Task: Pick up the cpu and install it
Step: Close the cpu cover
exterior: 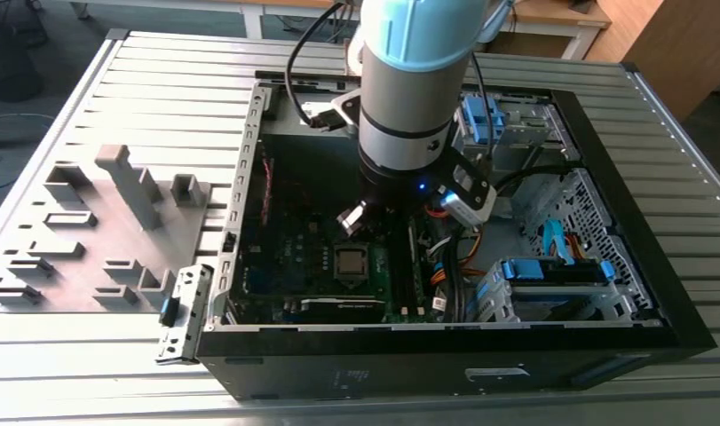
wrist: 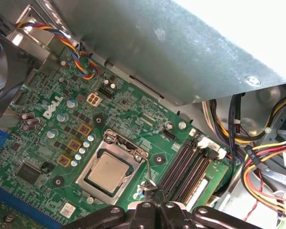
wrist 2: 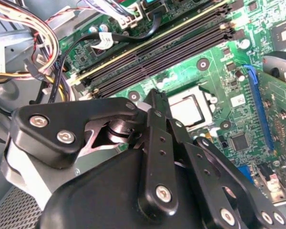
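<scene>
First wrist view: the cpu [wrist: 107,172] lies flat inside the socket frame [wrist: 125,148] on the motherboard [wrist: 47,138], just beyond the gripper [wrist: 155,206], which is clenched on nothing. The chip is probably light, stiff and delicate underneath, so it is best pinched by opposite rim edges.

A slatted metal table [exterior: 135,80] carries an open computer case [exterior: 336,377] from centre toward 3 o'clock. A grey fixture plate [exterior: 206,232] lies at 9 o'clock, and a silver bracket [exterior: 182,311] at 7 o'clock, just beside the case.
</scene>
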Robot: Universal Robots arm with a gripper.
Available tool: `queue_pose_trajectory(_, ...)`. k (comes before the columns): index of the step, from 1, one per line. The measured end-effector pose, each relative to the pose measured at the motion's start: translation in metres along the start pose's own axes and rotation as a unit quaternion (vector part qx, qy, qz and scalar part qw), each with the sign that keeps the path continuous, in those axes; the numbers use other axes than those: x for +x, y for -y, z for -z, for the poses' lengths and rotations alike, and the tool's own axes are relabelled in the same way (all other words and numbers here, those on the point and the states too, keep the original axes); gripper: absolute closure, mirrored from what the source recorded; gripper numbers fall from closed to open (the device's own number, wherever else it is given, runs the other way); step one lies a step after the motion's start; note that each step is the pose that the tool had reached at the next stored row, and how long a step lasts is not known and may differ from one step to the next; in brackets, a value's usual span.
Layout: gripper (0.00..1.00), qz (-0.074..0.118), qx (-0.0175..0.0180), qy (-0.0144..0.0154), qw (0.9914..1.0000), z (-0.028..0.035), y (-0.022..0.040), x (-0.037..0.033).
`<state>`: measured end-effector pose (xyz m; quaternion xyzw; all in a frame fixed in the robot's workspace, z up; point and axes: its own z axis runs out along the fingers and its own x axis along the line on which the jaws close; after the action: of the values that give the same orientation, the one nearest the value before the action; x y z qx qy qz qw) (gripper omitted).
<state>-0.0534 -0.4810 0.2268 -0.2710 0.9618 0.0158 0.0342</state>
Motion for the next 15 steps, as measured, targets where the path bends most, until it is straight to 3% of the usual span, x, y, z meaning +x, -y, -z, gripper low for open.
queue_pose_trajectory(15,0.88,0.000,0.0000,0.0000,1.00000,-0.0002,-0.0028,-0.0016)
